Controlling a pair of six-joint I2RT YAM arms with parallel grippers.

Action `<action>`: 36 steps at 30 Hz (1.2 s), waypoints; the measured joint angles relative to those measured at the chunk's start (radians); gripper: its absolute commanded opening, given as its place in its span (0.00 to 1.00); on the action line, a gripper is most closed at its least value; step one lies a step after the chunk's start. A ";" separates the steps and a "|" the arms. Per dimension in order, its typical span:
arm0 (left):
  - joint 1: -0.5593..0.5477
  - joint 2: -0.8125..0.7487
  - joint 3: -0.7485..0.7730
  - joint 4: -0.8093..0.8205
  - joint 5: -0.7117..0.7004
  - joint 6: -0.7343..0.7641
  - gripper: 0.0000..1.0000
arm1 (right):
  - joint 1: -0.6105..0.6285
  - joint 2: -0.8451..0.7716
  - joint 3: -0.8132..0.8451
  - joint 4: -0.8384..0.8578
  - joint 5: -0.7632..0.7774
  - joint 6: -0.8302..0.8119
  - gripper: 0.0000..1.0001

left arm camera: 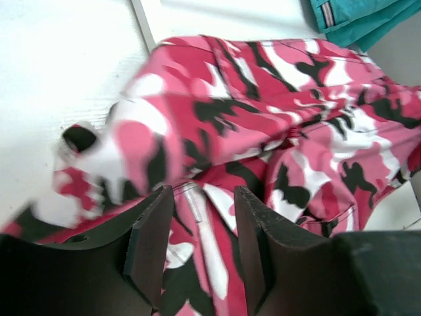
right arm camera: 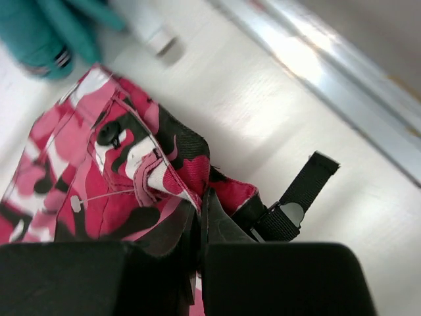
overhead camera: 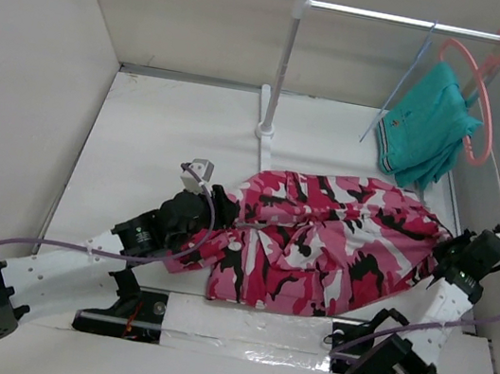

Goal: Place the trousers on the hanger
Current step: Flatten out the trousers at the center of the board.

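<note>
Trousers [overhead camera: 318, 242] lie bunched on the tabletop [overhead camera: 141, 150]; right fingers [right arm camera: 220, 230] pinch a waistband corner, left fingers [left arm camera: 148, 243] gape over cloth. Lifted so, that thin hold could slip.

Camouflage trousers [overhead camera: 317, 246] crumpled on table [overhead camera: 141, 150]; blue wire hanger [overhead camera: 400, 83] on rail [overhead camera: 375, 15]
</note>
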 measured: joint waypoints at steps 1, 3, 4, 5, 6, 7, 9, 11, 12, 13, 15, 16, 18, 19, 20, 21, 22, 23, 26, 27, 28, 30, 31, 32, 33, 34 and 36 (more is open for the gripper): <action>0.000 0.002 -0.002 -0.002 0.000 -0.003 0.41 | -0.011 -0.015 0.000 -0.008 0.032 0.006 0.00; 0.000 0.010 -0.003 -0.013 -0.008 -0.011 0.47 | -0.044 -0.042 -0.002 -0.026 0.100 0.017 0.00; 0.000 0.016 -0.006 -0.018 -0.014 -0.017 0.50 | -0.061 -0.055 -0.002 -0.034 0.127 0.022 0.00; 0.000 0.018 -0.012 -0.022 -0.027 -0.028 0.51 | -0.076 -0.068 -0.002 -0.041 0.150 0.031 0.00; 0.002 0.021 -0.020 -0.030 -0.040 -0.039 0.52 | -0.085 -0.078 -0.003 -0.045 0.167 0.038 0.03; 0.008 0.022 -0.031 -0.041 -0.053 -0.049 0.52 | -0.092 -0.087 -0.006 -0.040 0.178 0.045 0.25; 0.037 0.022 -0.058 -0.066 -0.060 -0.077 0.53 | -0.095 -0.097 -0.023 -0.020 0.183 0.065 0.60; 0.087 0.021 -0.088 -0.091 -0.058 -0.102 0.53 | -0.097 -0.095 -0.031 -0.007 0.158 0.061 0.82; 0.116 0.014 -0.106 -0.111 -0.053 -0.120 0.53 | -0.096 -0.093 -0.031 -0.006 0.142 0.059 0.83; 0.138 0.003 -0.122 -0.127 -0.049 -0.136 0.53 | -0.088 -0.093 -0.031 -0.005 0.129 0.051 0.83; 0.182 -0.049 -0.162 -0.168 -0.035 -0.171 0.54 | -0.037 -0.101 -0.029 -0.006 0.110 0.034 0.81; 0.200 -0.087 -0.179 -0.191 -0.024 -0.189 0.54 | 0.012 -0.117 -0.030 -0.008 0.103 0.024 0.78; 0.217 -0.172 -0.194 -0.247 -0.013 -0.230 0.54 | 0.122 -0.165 -0.030 -0.009 0.068 0.001 0.67; 0.222 -0.210 -0.195 -0.270 -0.010 -0.255 0.56 | 0.183 -0.192 -0.030 -0.007 0.040 -0.010 0.46; 0.222 -0.240 -0.195 -0.286 -0.009 -0.280 0.58 | 0.241 -0.211 -0.030 -0.005 0.014 -0.028 0.35; 0.222 -0.275 -0.195 -0.311 -0.008 -0.311 0.62 | 0.296 -0.225 -0.030 0.001 -0.018 -0.039 0.26; 0.222 -0.296 -0.195 -0.332 -0.008 -0.335 0.65 | 0.379 -0.231 -0.030 0.010 -0.051 -0.050 0.15; 0.222 -0.320 -0.196 -0.355 -0.008 -0.364 0.68 | 0.414 -0.229 -0.030 0.014 -0.065 -0.057 0.13; 0.222 -0.352 -0.202 -0.397 0.004 -0.428 0.68 | 0.659 -0.172 -0.021 0.017 -0.059 -0.090 0.20; 0.222 -0.349 -0.205 -0.406 0.012 -0.447 0.69 | 0.742 -0.150 -0.011 0.011 -0.048 -0.097 0.24; 0.222 -0.340 -0.205 -0.415 0.024 -0.462 0.69 | 0.829 -0.120 0.003 0.006 -0.030 -0.104 0.30; 0.222 -0.309 -0.205 -0.419 0.046 -0.491 0.70 | 1.011 -0.063 0.032 0.003 0.028 -0.111 0.48; 0.222 -0.291 -0.205 -0.418 0.057 -0.502 0.70 | 1.088 -0.045 0.042 0.007 0.057 -0.119 0.51; 0.222 -0.272 -0.205 -0.418 0.067 -0.512 0.70 | 1.155 -0.031 0.052 0.010 0.082 -0.118 0.53; 0.222 -0.256 -0.205 -0.414 0.073 -0.521 0.72 | 1.221 -0.017 0.061 0.014 0.104 -0.120 0.54; 0.223 -0.242 -0.205 -0.406 0.076 -0.530 0.73 | 1.275 -0.003 0.070 0.020 0.127 -0.121 0.54; 0.228 -0.206 -0.205 -0.386 0.077 -0.547 0.74 | 1.361 0.032 0.088 0.031 0.160 -0.119 0.59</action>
